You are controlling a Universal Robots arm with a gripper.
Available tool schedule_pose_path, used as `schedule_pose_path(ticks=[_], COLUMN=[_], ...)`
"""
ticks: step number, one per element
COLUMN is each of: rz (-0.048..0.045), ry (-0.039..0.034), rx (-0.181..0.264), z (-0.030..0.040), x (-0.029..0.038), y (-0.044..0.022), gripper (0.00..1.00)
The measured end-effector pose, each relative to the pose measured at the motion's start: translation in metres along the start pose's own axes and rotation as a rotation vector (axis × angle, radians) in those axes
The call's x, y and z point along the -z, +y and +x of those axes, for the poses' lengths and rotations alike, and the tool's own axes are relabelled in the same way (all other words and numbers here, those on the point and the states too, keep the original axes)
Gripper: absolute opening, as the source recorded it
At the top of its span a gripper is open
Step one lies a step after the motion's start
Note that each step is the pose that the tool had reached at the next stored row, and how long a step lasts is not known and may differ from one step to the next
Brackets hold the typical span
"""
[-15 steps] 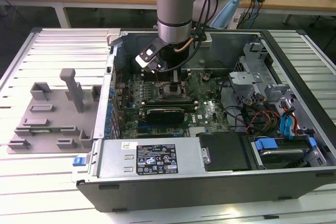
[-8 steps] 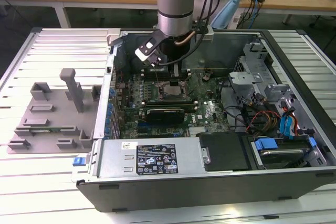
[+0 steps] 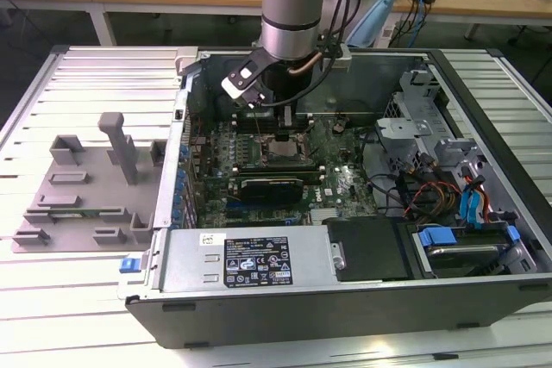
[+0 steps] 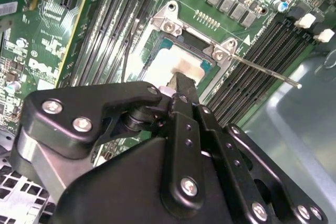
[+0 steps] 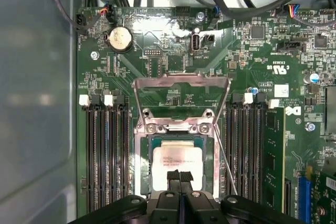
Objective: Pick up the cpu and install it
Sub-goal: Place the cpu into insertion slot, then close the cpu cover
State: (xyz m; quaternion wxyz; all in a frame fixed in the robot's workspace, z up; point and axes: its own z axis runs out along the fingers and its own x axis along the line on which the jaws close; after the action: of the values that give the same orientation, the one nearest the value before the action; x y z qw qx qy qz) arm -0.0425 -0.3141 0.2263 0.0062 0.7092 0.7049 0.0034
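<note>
Black fingers (image 5: 174, 179) pressed together over the seated cpu (image 5: 168, 158).
We see the two fingers closed against each other with no gap, their tips right at the cpu's silvery top plate, not around it. We find the cpu lying flat inside the socket (image 5: 143, 166) on the green motherboard (image 5: 252, 61), its metal load plate (image 5: 181, 80) hinged up and memory slots (image 5: 107, 150) on either side. In the exterior view, the motherboard sits in the open computer case (image 3: 345, 299) on the table (image 3: 86, 66).
</note>
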Motion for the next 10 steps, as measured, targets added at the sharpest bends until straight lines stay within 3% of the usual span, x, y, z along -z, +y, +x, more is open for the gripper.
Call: schedule_pose_path(ticks=[10], rz=[0.0001], ry=[-0.0002], rx=[0.000], z=[0.0000], x=[0.0026], y=[0.0001], gripper=[0.11])
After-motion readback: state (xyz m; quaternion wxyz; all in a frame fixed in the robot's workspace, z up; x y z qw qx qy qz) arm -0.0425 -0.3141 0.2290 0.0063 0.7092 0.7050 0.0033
